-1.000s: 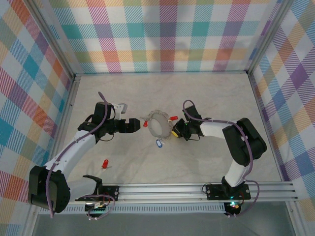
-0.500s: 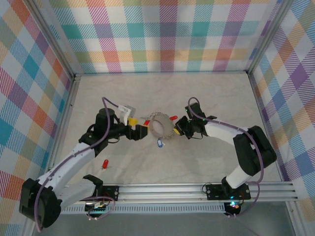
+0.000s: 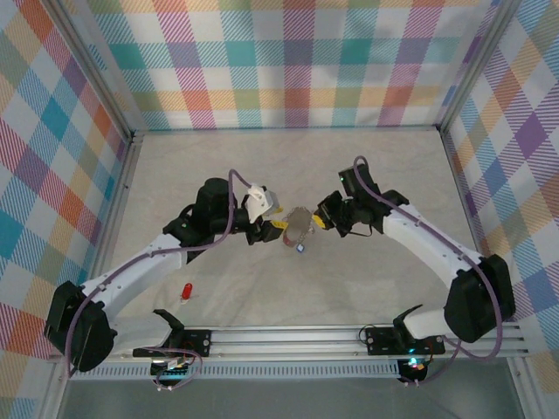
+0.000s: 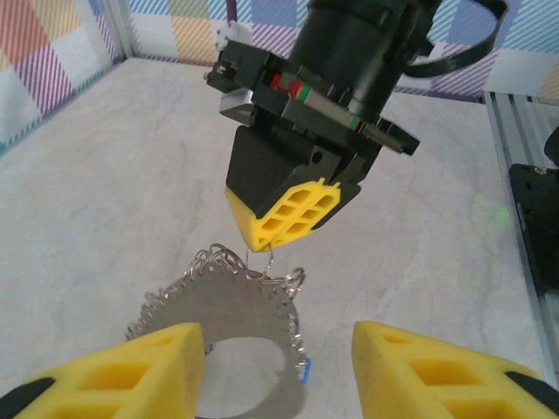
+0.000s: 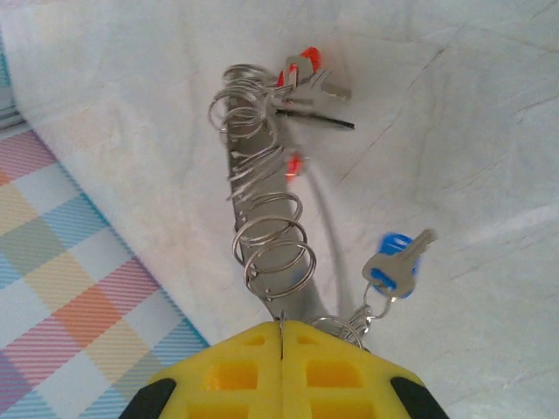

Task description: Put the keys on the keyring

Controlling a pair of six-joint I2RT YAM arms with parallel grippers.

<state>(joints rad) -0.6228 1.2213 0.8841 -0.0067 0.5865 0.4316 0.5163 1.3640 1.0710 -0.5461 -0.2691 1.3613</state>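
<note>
Keyring (image 3: 300, 229) held clear of the pale marbled table (image 3: 262, 166) at the centre of the overhead frame, between two robot arms that meet from either side against plaid walls (image 3: 297, 61). The right gripper (image 3: 320, 223) is clenched on the ring. In its own wrist view the yellow tips (image 5: 281, 358) are pressed together at the bottom edge, and the keyring (image 5: 247, 188) climbs from their seam toward the upper centre as a grey band edged with small wire loops.

A blue key (image 5: 391, 262) dangles from the loops at the lower right of that view. Red-headed keys (image 5: 301, 68) cluster at the band's far end near the top. Seen from overhead, the blue key (image 3: 300, 249) hangs just below the ring.

The left gripper (image 3: 281, 225) is released. In its wrist view the two yellow fingers (image 4: 131, 371) stand apart along the bottom edge, with the lower part of the keyring (image 4: 227, 301) between them and a gap showing beside the finger at lower right. Above, the right gripper (image 4: 293, 209) pinches a loop at the ring's top.

A loose red key (image 3: 186, 291) lies on the table at lower left, well apart from both grippers.
</note>
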